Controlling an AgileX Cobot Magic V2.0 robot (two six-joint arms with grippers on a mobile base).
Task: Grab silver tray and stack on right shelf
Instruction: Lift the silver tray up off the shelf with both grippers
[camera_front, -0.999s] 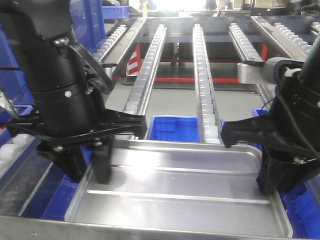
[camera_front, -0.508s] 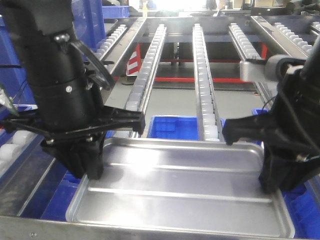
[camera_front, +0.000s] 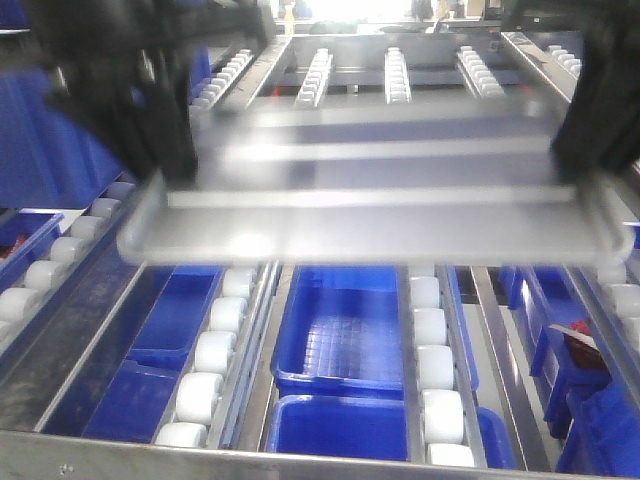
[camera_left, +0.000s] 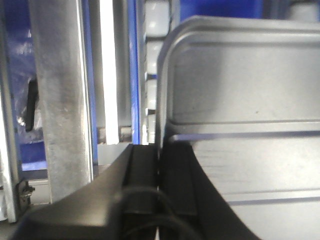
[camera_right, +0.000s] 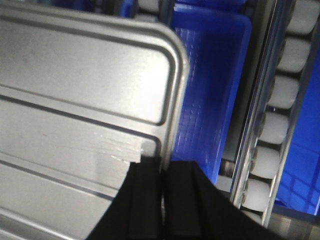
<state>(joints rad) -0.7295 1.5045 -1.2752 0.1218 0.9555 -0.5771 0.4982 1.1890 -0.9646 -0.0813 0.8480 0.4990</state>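
Front view: the silver tray (camera_front: 370, 190) hangs blurred in the air above the rollers. It is open face up, with its long axis running from 9 to 3 o'clock. The left gripper (camera_front: 165, 150) holds its short end at 10 o'clock and the right gripper (camera_front: 590, 140) holds the other at 2 o'clock. Blue bins (camera_front: 350, 340) lie under the rails at 6 o'clock.

Left wrist view: the left gripper (camera_left: 159, 165) is pinched narrow on the raised rim of the silver tray (camera_left: 240, 90), with one finger outside the rim and one inside. The tray fills the frame from 12 to 4 o'clock, and a steel post (camera_left: 60, 100) stands at 9 o'clock.

Right wrist view: the right gripper (camera_right: 162, 175) is likewise clamped on the rim, just below a rounded corner. The silver tray (camera_right: 75, 100) spreads toward 9 o'clock, and a blue bin (camera_right: 210, 75) lies at 1 o'clock.

The tray looks like thin sheet metal: light, stiff and slick. The two short-end rims seem the soundest holds, as it could slip if tilted.
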